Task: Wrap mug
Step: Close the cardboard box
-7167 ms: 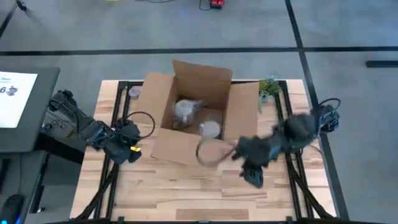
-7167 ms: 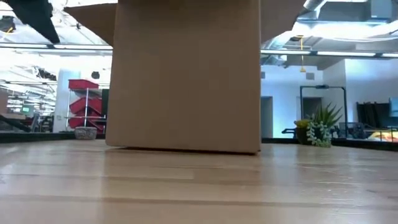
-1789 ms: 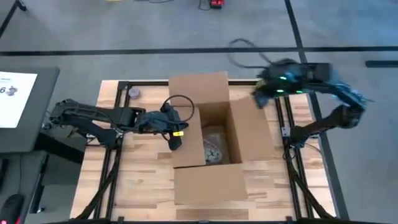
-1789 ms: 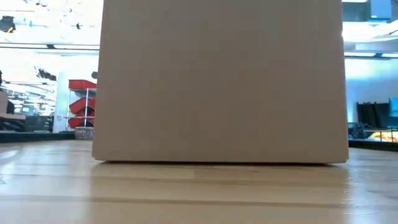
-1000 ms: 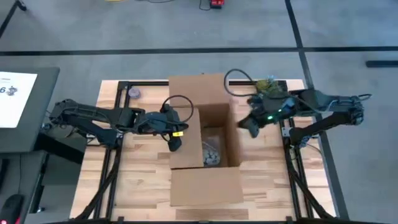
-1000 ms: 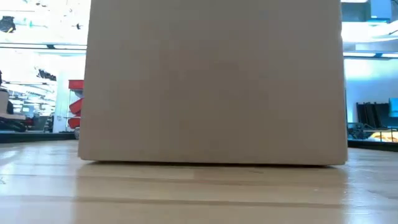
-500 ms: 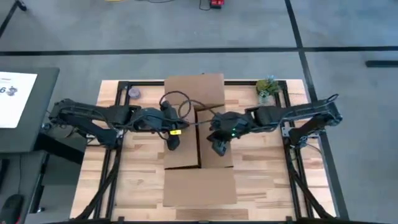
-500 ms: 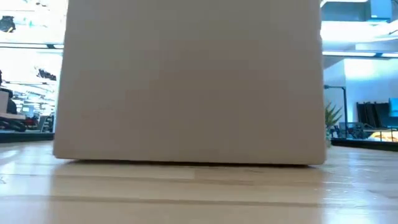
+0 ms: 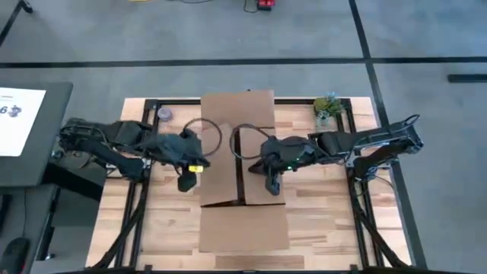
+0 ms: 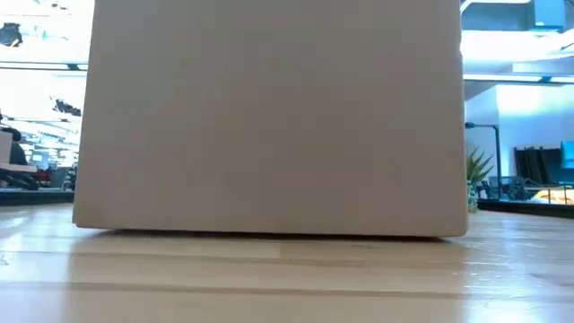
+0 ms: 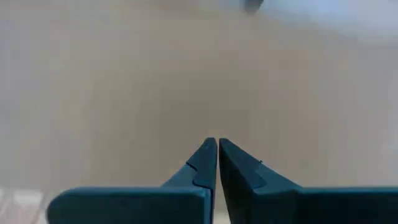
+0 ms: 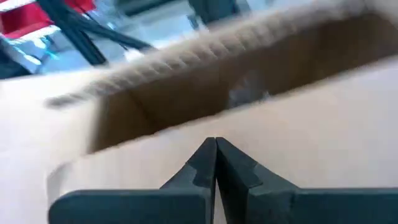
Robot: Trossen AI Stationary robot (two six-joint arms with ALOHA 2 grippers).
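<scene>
A brown cardboard box (image 9: 242, 164) stands mid-table and fills the low view (image 10: 269, 117). Its left flap (image 9: 221, 169) and right flap (image 9: 262, 164) are folded over the top. The far flap (image 9: 237, 110) and near flap (image 9: 243, 228) lie open. The mug is hidden inside; only a grey blur (image 12: 249, 94) shows through the gap between the flaps. My right gripper (image 9: 272, 187) is shut on top of the right flap. My left gripper (image 9: 185, 181) is shut and sits just off the box's left side, with cardboard (image 11: 186, 74) filling its wrist view. My right gripper presses its shut fingertips (image 12: 216, 148) on the top face of the right flap (image 12: 298, 149), a little back from the flap's free edge, coming slanting down from the table's right. The flap lies nearly flat over the box. My left gripper is close to the box's left side; I cannot tell whether it touches.
A small potted plant (image 9: 328, 107) stands at the table's far right corner and shows in the low view (image 10: 473, 184). A small round thing (image 9: 163, 114) lies at the far left. Bare wood (image 9: 342, 221) flanks the near flap.
My right gripper has swung from the box's right side toward the table's left and down, folding the right flap over the opening. My left gripper has drawn back off the left flap toward the table's left edge. The box has slid slightly left.
</scene>
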